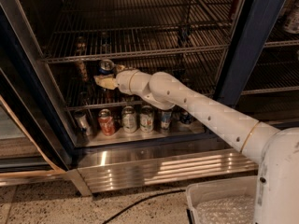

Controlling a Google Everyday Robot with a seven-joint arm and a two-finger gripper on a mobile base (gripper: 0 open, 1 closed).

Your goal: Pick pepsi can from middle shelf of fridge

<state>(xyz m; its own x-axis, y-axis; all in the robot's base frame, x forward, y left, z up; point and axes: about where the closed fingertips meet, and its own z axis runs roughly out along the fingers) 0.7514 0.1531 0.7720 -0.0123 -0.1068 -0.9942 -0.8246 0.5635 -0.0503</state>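
The fridge (247, 36) stands open with its wire racks showing. My gripper (105, 80) reaches in from the right, at the left part of the fridge between the upper rack and the middle shelf (74, 107). It is shut on the pepsi can (106, 66), a blue can with a silver top. The can stands upright, held above the middle shelf's rods. The tan fingers (103, 82) wrap the can's lower part and hide it.
Below the middle shelf stand a red-orange can (106, 122), pale cans (129, 119) and several other cans. A dark bottle (84, 71) stands left of the gripper. A white bin (224, 202) and a black cable (140, 203) lie on the floor in front.
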